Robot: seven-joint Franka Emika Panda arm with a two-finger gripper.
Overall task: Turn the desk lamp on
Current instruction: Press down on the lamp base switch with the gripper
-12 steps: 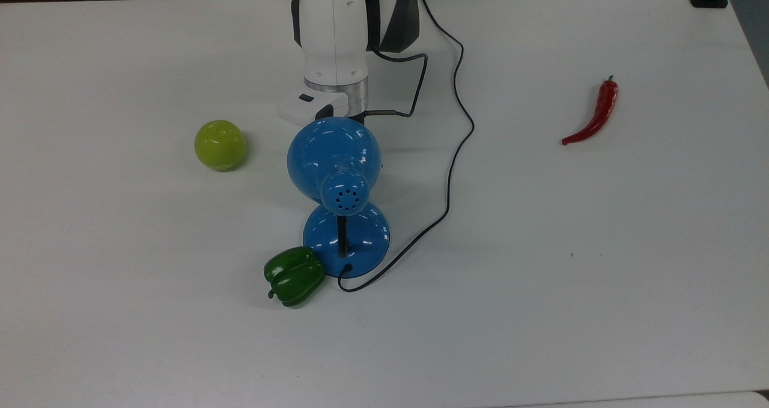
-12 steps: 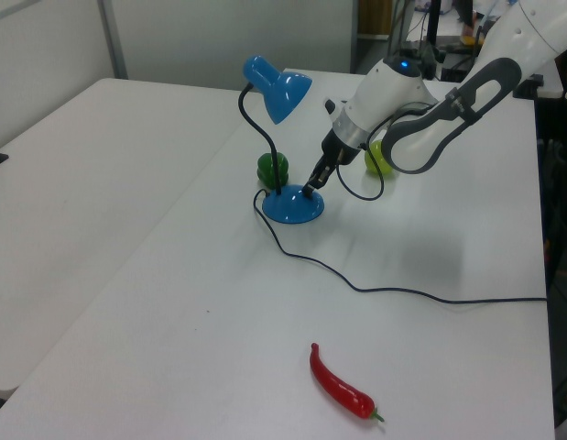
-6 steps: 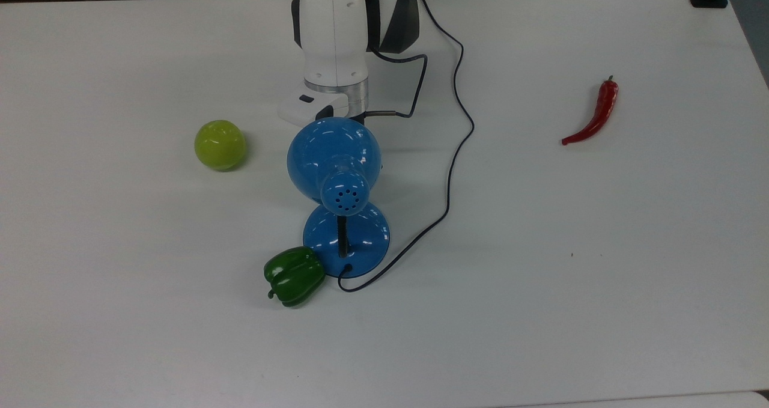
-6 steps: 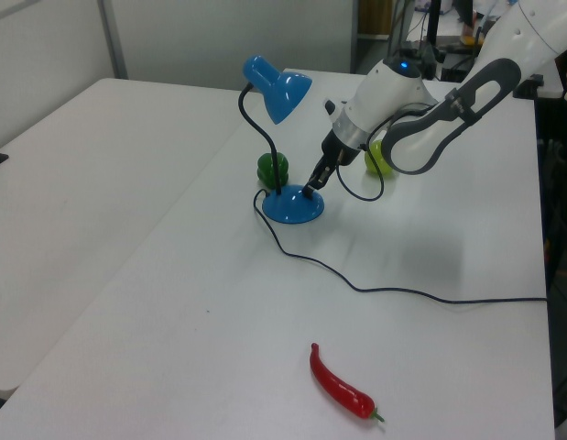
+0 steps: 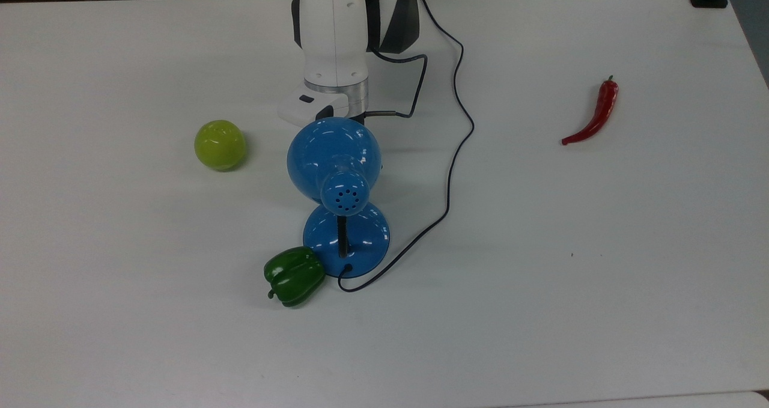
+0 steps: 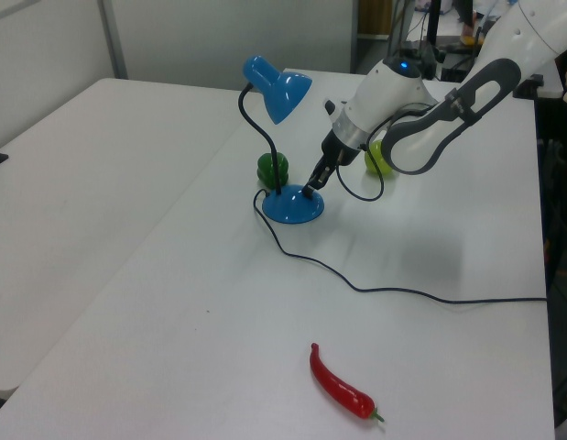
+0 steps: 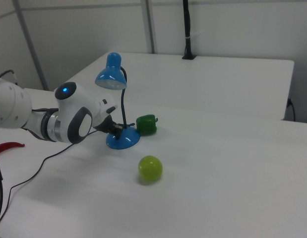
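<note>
A plain white table [image 5: 601, 246] stands among grey partition walls [image 7: 217, 29]; no writing is readable. The desk lamp [image 6: 288, 197] stands mid-table, the gripper [image 6: 310, 190] tip on its base; the fingers are closed

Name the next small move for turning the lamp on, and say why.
Probably press the claw straight down a touch. In the left view its tip sits right at the lamp base, on the side away from the green pepper, and the shade shows no glow, so any switch there likely isn't pressed yet.
</note>
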